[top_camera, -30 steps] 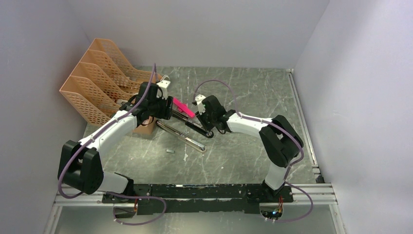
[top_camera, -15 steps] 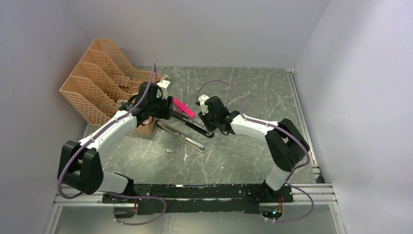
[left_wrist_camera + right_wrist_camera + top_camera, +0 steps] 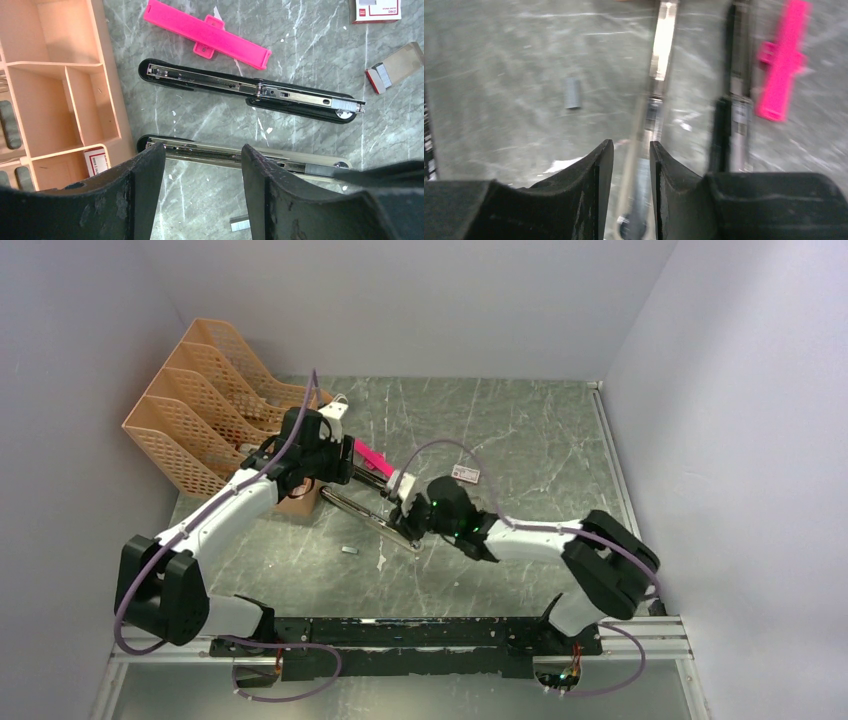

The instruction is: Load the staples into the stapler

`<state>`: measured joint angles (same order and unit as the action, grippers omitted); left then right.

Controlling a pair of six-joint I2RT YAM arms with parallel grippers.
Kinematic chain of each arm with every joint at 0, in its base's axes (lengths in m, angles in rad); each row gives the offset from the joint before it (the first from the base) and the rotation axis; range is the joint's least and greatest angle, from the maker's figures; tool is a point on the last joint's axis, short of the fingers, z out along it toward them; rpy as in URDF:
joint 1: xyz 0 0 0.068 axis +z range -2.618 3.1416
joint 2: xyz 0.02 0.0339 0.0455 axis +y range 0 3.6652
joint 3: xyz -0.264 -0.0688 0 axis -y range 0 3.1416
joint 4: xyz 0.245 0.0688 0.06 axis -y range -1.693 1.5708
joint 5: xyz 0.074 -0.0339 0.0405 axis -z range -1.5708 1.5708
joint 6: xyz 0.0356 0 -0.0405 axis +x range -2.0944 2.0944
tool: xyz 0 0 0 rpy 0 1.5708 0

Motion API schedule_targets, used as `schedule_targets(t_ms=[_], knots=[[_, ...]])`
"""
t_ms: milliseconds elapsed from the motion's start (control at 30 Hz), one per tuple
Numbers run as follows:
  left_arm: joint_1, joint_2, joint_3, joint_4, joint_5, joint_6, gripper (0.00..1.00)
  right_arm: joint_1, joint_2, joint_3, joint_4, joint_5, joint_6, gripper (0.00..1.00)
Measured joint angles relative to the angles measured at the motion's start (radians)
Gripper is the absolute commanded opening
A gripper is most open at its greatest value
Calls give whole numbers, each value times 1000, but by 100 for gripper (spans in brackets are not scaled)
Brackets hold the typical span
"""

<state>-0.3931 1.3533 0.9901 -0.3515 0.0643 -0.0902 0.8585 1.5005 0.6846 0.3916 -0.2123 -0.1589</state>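
Observation:
The black stapler (image 3: 250,92) lies flat on the marble table (image 3: 540,440), its silver rail up and a block of staples (image 3: 345,104) at the rail's right end. It also shows in the top view as the stapler (image 3: 390,490) and, blurred, in the right wrist view as the stapler (image 3: 734,100). A loose staple strip (image 3: 349,550) lies nearer, seen also as the strip (image 3: 572,92). My left gripper (image 3: 204,150) hovers open over a second opened stapler (image 3: 240,157) with nothing between its fingers. My right gripper (image 3: 631,145) is open, moving above that stapler's (image 3: 663,50) other end.
A pink plastic piece (image 3: 207,32) lies beyond the stapler. A white box with red print (image 3: 465,473) sits behind the right arm, and an opened box with staples (image 3: 395,67) lies beside it. An orange file rack (image 3: 200,410) fills the left side.
My right arm has drawn back from the stapler's end toward the near side, now over the second stapler, with its jaws a little wider. The white box has come into view. The left arm is still.

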Motion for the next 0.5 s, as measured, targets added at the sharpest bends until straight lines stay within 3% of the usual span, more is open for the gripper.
schedule_targets(t_ms=[200,500], knots=[[0,-14,0,0,0,0,63,98,152,-74,288,-149,-56,40],[-2,-22,0,0,-3,0,63,116,351,-71,565,-284,-43,44]])
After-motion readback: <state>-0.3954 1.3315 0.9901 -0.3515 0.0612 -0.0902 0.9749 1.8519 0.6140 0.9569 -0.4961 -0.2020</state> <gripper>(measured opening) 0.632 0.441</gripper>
